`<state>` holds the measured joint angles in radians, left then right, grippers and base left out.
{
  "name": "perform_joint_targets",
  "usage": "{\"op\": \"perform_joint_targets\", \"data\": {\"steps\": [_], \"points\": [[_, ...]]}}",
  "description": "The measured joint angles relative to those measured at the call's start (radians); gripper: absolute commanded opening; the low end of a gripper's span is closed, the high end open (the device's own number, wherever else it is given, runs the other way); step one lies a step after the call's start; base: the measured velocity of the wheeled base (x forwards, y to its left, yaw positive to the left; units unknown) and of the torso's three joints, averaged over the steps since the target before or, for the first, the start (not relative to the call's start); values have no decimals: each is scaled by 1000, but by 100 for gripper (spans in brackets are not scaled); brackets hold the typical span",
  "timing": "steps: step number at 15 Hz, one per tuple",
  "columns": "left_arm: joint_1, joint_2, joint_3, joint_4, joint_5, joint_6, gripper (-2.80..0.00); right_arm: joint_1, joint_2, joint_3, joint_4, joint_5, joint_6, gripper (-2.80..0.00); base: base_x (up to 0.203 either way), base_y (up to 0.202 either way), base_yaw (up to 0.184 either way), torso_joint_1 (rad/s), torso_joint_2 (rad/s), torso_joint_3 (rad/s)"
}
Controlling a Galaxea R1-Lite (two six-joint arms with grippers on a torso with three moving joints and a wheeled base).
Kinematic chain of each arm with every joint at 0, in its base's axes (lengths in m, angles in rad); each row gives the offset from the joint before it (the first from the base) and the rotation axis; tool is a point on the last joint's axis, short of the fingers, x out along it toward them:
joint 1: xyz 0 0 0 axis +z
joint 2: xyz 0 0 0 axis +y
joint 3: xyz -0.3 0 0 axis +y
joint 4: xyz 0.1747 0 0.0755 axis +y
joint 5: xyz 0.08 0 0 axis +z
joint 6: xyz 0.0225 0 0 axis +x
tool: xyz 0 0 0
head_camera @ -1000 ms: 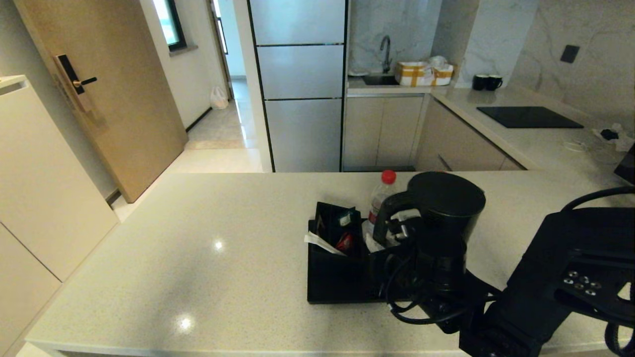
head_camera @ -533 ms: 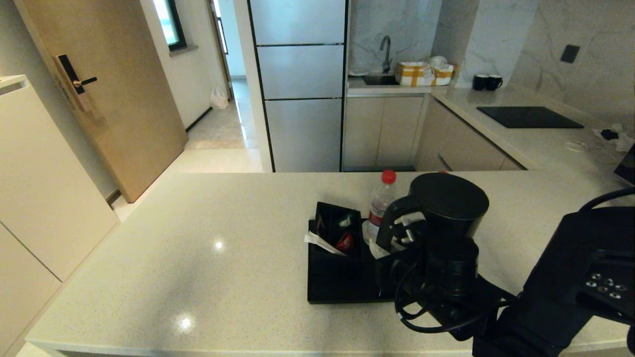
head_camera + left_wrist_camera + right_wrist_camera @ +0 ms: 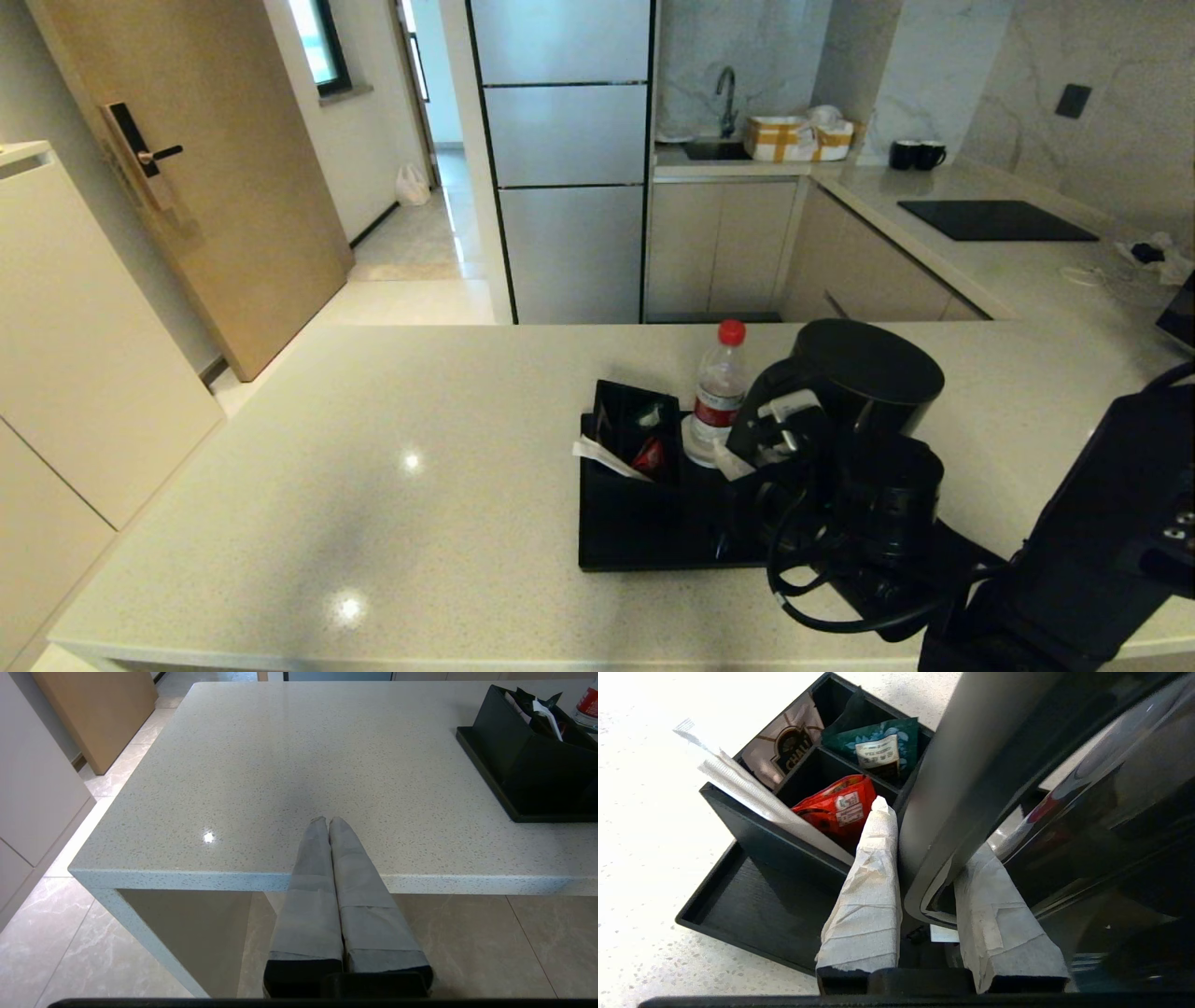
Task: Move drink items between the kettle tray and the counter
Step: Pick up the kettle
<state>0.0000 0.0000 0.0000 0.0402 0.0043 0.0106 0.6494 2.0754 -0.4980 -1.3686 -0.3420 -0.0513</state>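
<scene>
my right gripper (image 3: pixel 924 877) has its two tape-wrapped fingers (image 3: pixel 868 891) pinched on the loop handle (image 3: pixel 966 788) of the tall dark grey cylindrical electric kettle (image 3: pixel 864 392), one finger on each side of the strap. over the last second the kettle has slid to my right, and its lid now sits nearer the right end of the flat black rectangular kettle tray (image 3: pixel 635 551) than it did a moment ago. i judge that i am carrying it off the tray toward the broad light beige speckled stone counter (image 3: pixel 373 485), though my own arm hides whether its foot is clear of the tray. because the kettle shifted, the small clear plastic water bottle with a red cap (image 3: pixel 719 397) now shows almost whole, standing at the tray's far side. beside it sits the black divided box of sachets (image 3: pixel 635 429), untouched. my left gripper (image 3: pixel 327 823) hangs parked at the near counter edge, fingers pressed together and holding nothing. next i would need a bare patch of counter to my right, and i would set the kettle down level.
</scene>
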Motion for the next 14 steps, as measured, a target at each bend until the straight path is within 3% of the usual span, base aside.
{"op": "perform_joint_targets", "data": {"steps": [14], "points": [[0, 0, 0, 0, 0, 0, -280, -43, -54, 5, 34, -3, -89, -280, 0, 0, 0, 0, 0, 0]]}}
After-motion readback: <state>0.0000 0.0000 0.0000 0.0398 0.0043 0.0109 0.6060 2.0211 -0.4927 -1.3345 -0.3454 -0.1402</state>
